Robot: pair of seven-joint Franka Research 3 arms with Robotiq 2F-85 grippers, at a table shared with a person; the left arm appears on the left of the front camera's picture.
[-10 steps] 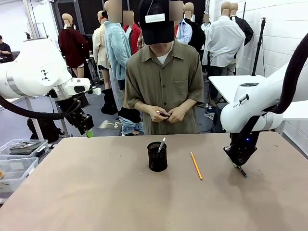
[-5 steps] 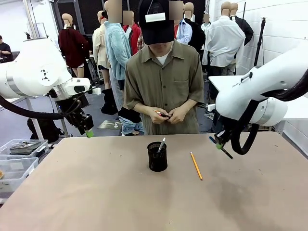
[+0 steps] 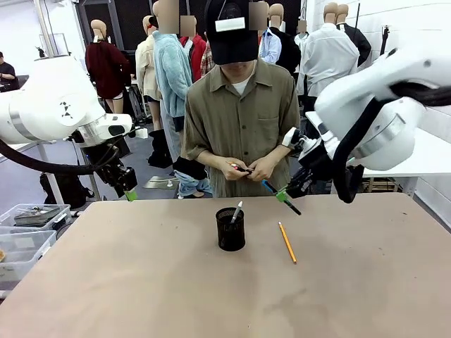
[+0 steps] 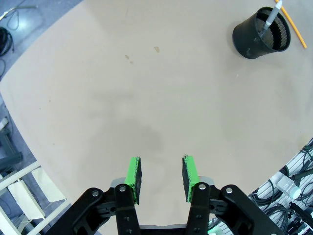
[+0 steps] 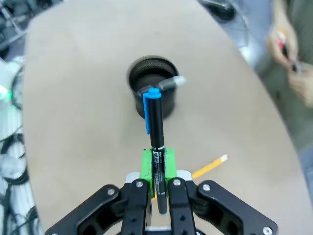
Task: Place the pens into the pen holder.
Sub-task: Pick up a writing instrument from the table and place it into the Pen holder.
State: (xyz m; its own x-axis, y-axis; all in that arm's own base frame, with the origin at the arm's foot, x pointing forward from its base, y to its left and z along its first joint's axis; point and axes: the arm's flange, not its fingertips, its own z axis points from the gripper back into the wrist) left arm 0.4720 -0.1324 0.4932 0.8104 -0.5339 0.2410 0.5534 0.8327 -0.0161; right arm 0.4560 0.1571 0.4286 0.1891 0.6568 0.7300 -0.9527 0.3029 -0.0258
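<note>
The black mesh pen holder (image 3: 230, 229) stands mid-table with a white-silver pen (image 3: 237, 211) leaning in it. My right gripper (image 3: 285, 196) hovers above the table to the holder's right, shut on a blue-capped black pen (image 5: 155, 131) that points toward the holder (image 5: 153, 93). A yellow-orange pencil (image 3: 287, 242) lies flat on the table right of the holder. The person's hands (image 3: 246, 167) hold a pen with a pink-red end at the far edge. My left gripper (image 4: 161, 175) hangs high at the table's left edge, jaws apart and empty; the holder (image 4: 260, 34) sits far off.
Clear plastic bins (image 3: 25, 236) sit off the table's left edge. The person stands close behind the far edge of the brown table (image 3: 176, 296). A white table (image 3: 331, 123) stands behind on the right.
My right gripper has lifted the blue pen off the table at the right and carried it up and left toward the holder. The left arm has stayed still.
</note>
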